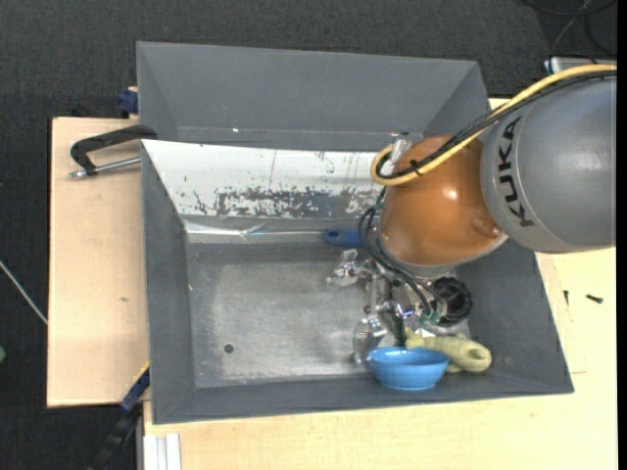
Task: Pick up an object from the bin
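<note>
My gripper (pixel 358 306) hangs low over the right part of the bin floor, under the arm's orange cover. It is open, with only bare floor showing between its two metal fingers. A small blue bowl (pixel 409 368) lies at the bin's front wall, its left rim right beside the nearer fingertip (pixel 367 341). A cream, elongated thing (pixel 458 352) lies just behind and to the right of the bowl. A black round thing (pixel 453 300) sits to the right of the gripper, partly under the cables.
A small blue piece (pixel 342 235) lies at the foot of the back wall, just left of the orange cover. The arm hides part of the bin's right wall. The left half of the floor is bare grey metal.
</note>
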`<state>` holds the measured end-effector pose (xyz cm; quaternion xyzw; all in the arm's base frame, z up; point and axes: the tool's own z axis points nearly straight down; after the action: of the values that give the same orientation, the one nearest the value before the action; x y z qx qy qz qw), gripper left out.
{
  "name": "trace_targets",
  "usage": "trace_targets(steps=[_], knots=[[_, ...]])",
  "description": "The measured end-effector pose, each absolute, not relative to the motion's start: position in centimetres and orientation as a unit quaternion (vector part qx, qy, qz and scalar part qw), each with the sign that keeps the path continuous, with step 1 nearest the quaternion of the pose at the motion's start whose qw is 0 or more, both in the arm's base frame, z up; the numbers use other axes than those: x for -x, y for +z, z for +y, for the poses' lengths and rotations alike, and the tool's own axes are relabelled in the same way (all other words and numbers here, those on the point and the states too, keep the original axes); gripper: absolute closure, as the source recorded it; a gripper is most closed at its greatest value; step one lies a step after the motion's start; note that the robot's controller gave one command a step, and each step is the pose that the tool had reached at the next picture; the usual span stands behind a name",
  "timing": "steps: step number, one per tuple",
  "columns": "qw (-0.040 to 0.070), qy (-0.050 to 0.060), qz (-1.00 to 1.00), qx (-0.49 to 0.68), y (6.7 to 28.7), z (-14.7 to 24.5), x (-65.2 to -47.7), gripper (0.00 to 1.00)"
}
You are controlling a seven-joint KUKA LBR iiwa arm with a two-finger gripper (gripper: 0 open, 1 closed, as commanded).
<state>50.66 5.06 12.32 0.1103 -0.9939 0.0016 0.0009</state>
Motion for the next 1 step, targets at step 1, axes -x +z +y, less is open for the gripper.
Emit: trace_targets(steps=[1], knots=[[-0.002, 0.002, -0.997, -0.077, 9.58, -3.18, -52.58, 0.00]])
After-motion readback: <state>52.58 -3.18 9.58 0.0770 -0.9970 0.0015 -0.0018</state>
